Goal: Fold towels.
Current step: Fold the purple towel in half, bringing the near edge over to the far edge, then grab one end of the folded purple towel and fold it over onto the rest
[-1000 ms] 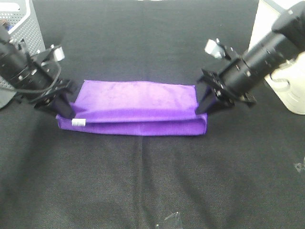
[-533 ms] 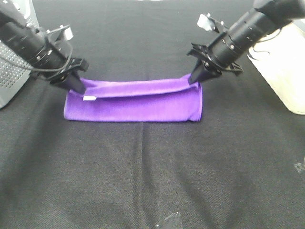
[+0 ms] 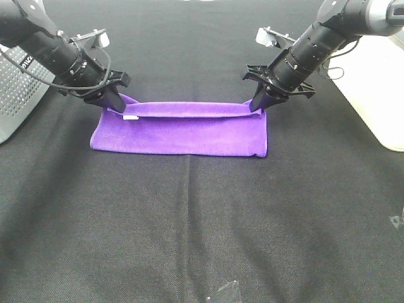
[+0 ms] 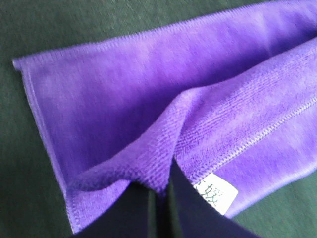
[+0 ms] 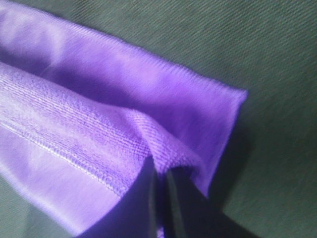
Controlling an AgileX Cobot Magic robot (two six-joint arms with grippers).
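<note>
The purple towel [image 3: 180, 132] lies folded in a long strip on the black table. Its upper layer is lifted along the far edge. My left gripper [image 3: 113, 105] is shut on the towel's far left corner, beside the small white tag [image 3: 130, 117]. My right gripper [image 3: 257, 105] is shut on the far right corner. In the left wrist view the black fingers [image 4: 190, 201] pinch a fold of the towel [image 4: 148, 114], with the tag [image 4: 218, 194] next to them. In the right wrist view the fingers [image 5: 185, 208] pinch the towel's corner [image 5: 163, 151].
A grey perforated box [image 3: 22, 88] stands at the far left. A white container [image 3: 375, 82] stands at the far right. A black cloth [image 3: 202, 227] covers the table. A small clear scrap [image 3: 224, 291] lies near the front edge.
Both grippers have carried the towel's upper layer away from the camera toward the far edge. The towel has shifted back and the fold now covers the lower layer.
</note>
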